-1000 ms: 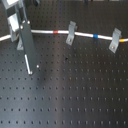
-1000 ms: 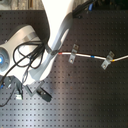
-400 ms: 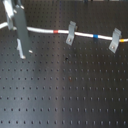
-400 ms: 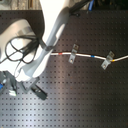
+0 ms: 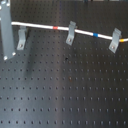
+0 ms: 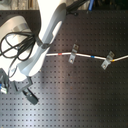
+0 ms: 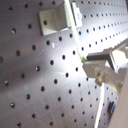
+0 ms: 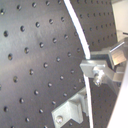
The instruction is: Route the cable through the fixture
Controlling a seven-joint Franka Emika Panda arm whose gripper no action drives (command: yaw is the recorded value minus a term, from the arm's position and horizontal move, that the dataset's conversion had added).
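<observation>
Cable (image 5: 45,26) runs white across the perforated board (image 5: 65,90), through two tilted clips (image 5: 71,33); my pincer (image 7: 92,70) is pinched shut on it beside the upright fixture (image 5: 21,39).

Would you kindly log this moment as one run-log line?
gripper: shut on cable | cable at middle clip and right clip | left clip: not yet threaded

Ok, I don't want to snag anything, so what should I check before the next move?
1. Cable between the gripper fingers: ok.
2. Cable seated in the end clip, at the first exterior view's left: not ok, it passes above.
3. Cable at the middle clip: looks ok.
4. Cable at the third clip: looks ok.
5. Grip firmness: cannot tell.
</observation>
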